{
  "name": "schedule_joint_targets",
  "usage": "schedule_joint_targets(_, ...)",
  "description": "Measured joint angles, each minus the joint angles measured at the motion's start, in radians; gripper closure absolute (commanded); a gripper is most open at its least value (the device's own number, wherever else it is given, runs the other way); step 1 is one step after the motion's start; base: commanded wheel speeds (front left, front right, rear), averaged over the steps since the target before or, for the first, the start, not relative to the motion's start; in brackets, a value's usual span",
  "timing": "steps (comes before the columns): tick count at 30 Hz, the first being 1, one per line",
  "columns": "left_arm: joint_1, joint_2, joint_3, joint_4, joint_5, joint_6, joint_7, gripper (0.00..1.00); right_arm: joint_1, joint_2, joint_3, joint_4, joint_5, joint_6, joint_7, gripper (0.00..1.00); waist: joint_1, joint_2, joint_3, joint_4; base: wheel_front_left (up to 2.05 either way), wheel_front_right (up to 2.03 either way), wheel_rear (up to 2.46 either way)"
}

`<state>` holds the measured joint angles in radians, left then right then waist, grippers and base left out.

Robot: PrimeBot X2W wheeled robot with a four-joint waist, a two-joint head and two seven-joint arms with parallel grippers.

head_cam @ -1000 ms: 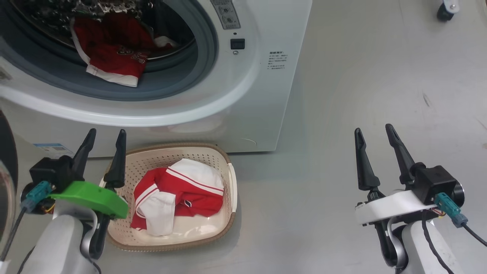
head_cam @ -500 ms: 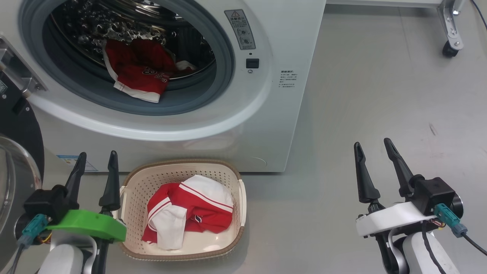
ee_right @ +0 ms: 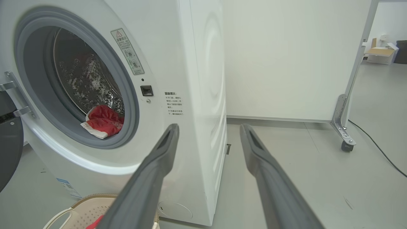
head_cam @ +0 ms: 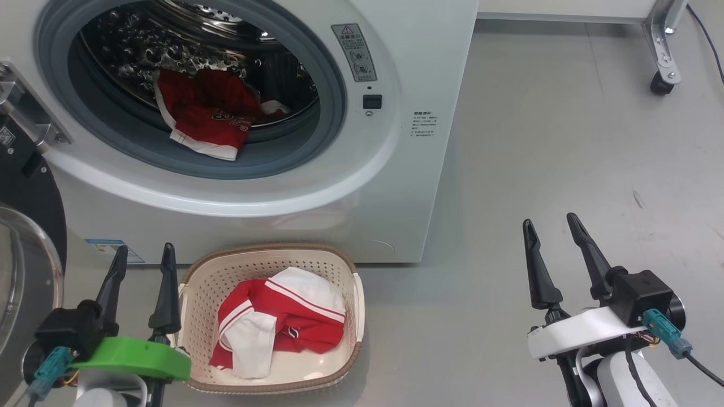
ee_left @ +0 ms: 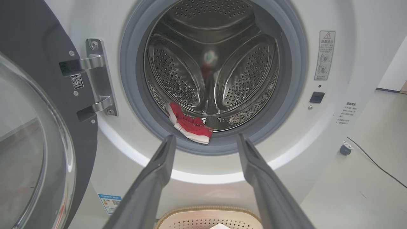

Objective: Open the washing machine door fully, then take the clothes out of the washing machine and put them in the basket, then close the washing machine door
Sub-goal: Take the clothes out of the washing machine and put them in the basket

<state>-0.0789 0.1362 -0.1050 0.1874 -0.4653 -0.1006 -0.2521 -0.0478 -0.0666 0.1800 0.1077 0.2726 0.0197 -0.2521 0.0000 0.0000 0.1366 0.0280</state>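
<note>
a red garment (head_cam: 206, 116) with a white hem lies at the front lip of the steel drum (head_cam: 141, 51), draped toward the grey gasket (head_cam: 317, 141), at about 11 o'clock in the head view. below it, toward 7 o'clock, the basket (head_cam: 254, 270) sits on the floor (head_cam: 537, 141) close against the foot of the washing machine (head_cam: 430, 51). it already holds a second garment (head_cam: 283, 319), red with white stripes and a white panel. the washing machine door (head_cam: 25, 192) stands swung out at 9 o'clock, clear of the opening, so the opening step looks done. unloading reads as partway: one piece in the basket, one in the drum. the left wrist view shows bare steel behind it. closing the door is not yet begun. the left gripper (head_cam: 145, 249) hovers at 8 o'clock just beside the basket's left rim, fingers spread and empty. the right gripper (head_cam: 550, 220) hangs at 4 o'clock over bare floor, well apart from everything, with its jaws likewise apart and nothing between them.
</note>
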Motion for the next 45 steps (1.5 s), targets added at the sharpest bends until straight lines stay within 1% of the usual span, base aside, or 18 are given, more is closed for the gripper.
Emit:
schedule_joint_targets(10, 0.033, -0.015, 0.007, -0.025, 0.016, -0.001, 0.0, 0.0, 0.001, 0.0, 0.002, 0.0, 0.0, 0.006, 0.0, 0.0, 0.0, 0.0, -0.003, -0.008, 0.0, 0.0, 0.0)
schedule_joint_targets(29, 0.06, -0.018, 0.035, -0.061, 0.037, -0.01, 0.0, 0.0, 0.006, 0.001, 0.002, -0.006, 0.0, 0.006, 0.0, 0.0, -0.0001, 0.0, 0.01, -0.017, 0.0, 0.0, 0.0)
schedule_joint_targets(39, 0.063, -0.014, 0.049, -0.078, 0.054, -0.01, 0.0, 0.0, 0.006, 0.002, 0.011, -0.021, 0.0, 0.006, 0.0, 0.0, 0.0, 0.0, 0.056, -0.028, 0.0, 0.0, 0.0)
schedule_joint_targets(45, 0.058, 0.007, 0.055, -0.086, 0.053, -0.011, 0.0, 0.0, 0.003, 0.004, 0.024, -0.038, -0.001, 0.006, 0.0, 0.0, 0.0, 0.0, 0.107, -0.042, 0.0, 0.0, 0.0)
